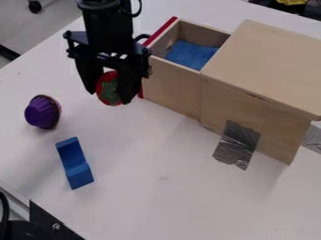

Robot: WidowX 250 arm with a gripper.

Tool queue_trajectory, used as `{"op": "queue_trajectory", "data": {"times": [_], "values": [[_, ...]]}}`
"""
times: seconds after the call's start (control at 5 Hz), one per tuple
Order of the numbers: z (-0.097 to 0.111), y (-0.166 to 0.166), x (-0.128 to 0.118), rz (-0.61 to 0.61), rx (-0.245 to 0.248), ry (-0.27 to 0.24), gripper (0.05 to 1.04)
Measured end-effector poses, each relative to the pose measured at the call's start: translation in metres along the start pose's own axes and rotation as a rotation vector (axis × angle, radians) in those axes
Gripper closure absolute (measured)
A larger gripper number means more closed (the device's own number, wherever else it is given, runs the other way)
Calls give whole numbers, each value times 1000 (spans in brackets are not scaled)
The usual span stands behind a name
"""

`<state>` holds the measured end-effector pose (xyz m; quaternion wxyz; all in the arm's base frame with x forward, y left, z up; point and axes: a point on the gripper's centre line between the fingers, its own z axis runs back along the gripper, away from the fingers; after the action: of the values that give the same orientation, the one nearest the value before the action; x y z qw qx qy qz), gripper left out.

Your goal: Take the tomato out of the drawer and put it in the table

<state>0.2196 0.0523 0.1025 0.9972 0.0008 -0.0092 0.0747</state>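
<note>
My gripper (110, 90) hangs at the upper left of the camera view, just left of the open drawer (168, 82). It is shut on the tomato (108, 88), a red round piece with a green patch, held between its two fingers. The tomato is outside the drawer, and appears above the white table (156, 197). The wooden drawer is pulled out from its box, and a blue cloth (190, 55) lies inside it.
The wooden box (263, 65) stands at the right, with silver tape (237, 144) running from its side to the table. A purple cupcake-like toy (42, 112) is at the left, and a blue block (74, 162) lies in front of it.
</note>
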Motion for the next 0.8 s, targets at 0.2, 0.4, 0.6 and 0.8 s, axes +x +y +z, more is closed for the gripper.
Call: {"op": "queue_trajectory", "data": {"times": [0.2,0.4,0.6,0.8], "values": [[-17,-1,3,11,0,2,347],[-40,-1,9,13,-3,35,347],[-58,0,16,14,-5,69,347],[-72,2,23,22,8,99,347]]}}
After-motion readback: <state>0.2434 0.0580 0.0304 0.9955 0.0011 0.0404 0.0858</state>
